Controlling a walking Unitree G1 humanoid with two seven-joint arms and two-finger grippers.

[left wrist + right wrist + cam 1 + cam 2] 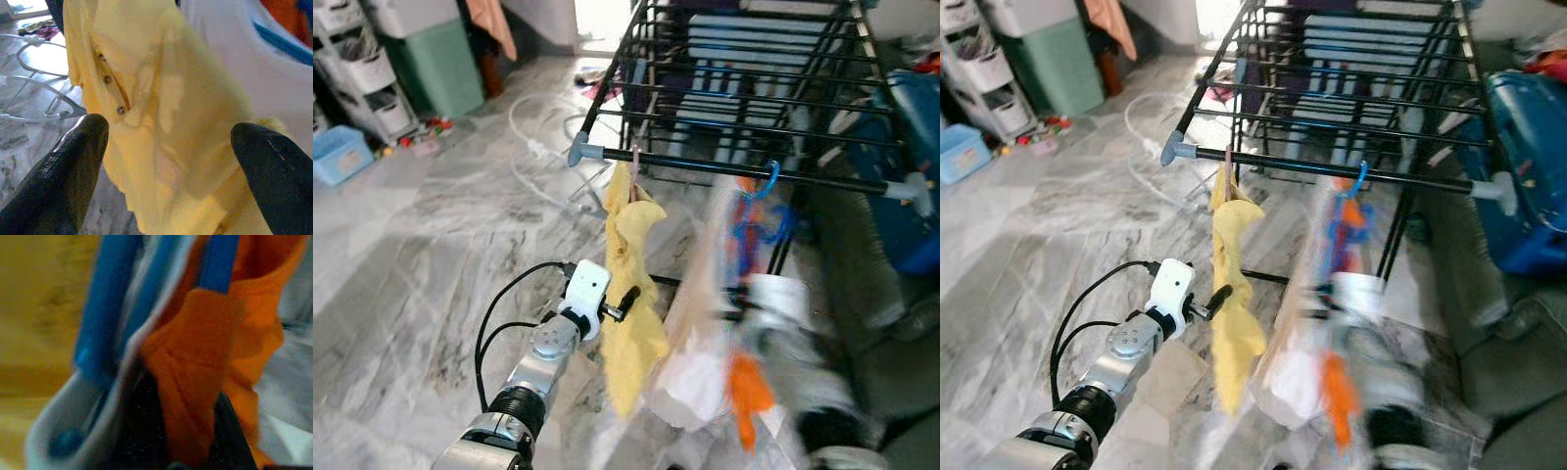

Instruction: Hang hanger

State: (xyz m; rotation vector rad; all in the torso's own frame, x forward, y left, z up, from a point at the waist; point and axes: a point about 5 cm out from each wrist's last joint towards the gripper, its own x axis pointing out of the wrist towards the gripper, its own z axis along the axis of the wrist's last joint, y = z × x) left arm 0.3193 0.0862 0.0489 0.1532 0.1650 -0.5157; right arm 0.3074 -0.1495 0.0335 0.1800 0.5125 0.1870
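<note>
A black drying rack (724, 98) stands ahead, its front bar (705, 164) running across the view. From that bar a yellow shirt (628, 245) hangs on a pink hanger (634, 162). My left gripper (622, 304) is open right beside the shirt; in the left wrist view its fingers (73, 161) stand wide apart with the yellow cloth (161, 98) between and beyond them. Further right, a blue hanger (759, 220) carrying a white garment (744, 382) has its hook over the bar. My right gripper (739, 299) is blurred and shut on another blue hanger (107, 323) and its orange cloth (195, 357).
A white tubular frame lies on the marble floor to the left of the rack. A blue basket (337, 155), a white drawer unit (362, 69) and a green bin (435, 64) stand at the far left. A blue object (915, 196) sits against the rack's right end.
</note>
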